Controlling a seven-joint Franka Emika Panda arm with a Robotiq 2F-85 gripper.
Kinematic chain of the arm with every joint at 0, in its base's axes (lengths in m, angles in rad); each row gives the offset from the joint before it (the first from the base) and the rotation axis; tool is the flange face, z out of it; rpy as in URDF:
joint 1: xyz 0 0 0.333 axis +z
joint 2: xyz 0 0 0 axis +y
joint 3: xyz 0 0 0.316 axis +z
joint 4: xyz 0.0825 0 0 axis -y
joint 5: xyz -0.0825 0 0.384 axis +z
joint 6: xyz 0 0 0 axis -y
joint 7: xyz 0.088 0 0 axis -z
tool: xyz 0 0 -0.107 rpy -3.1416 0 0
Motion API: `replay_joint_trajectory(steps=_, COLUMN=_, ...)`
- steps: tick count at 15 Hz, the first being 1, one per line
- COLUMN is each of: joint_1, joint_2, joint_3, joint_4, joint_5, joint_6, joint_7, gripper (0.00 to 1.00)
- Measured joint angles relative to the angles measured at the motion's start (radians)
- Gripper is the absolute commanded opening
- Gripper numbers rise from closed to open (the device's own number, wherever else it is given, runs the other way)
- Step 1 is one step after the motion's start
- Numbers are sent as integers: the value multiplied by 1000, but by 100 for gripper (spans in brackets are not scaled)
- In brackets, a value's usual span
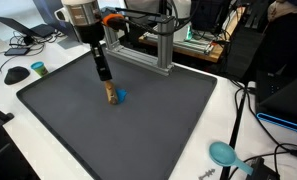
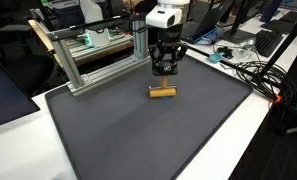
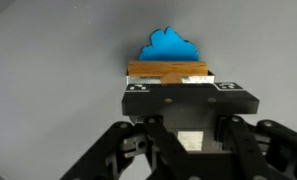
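Note:
My gripper (image 1: 102, 70) hangs over the dark mat (image 1: 168, 125), pointing down. Its fingers are shut on a wooden roller, and a black block (image 3: 188, 103) that carries two small square markers hides the fingertips in the wrist view. The wooden roller (image 1: 110, 95) is at a blue cloud-shaped piece (image 1: 120, 98) that lies on the mat. The wrist view shows the wooden roller (image 3: 168, 70) right past the black block, with the blue piece (image 3: 168, 46) beyond. In an exterior view the gripper (image 2: 165, 66) is holding the wooden roller (image 2: 163, 91).
An aluminium frame (image 1: 153, 45) stands on the mat's far edge, close behind the arm, also visible as the frame (image 2: 93, 60). A teal object (image 1: 223, 153) lies off the mat on the white table. Cables (image 2: 253, 72) and a black mouse (image 1: 16, 74) lie around the mat.

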Motion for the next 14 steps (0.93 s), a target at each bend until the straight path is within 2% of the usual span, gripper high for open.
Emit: replay_joint_trajectory(steps=14, joint_1=-4, joint_2=4, joint_3=10, joint_4=20, joint_5=15, joint_6=-57, joint_7=-12, gripper=22)
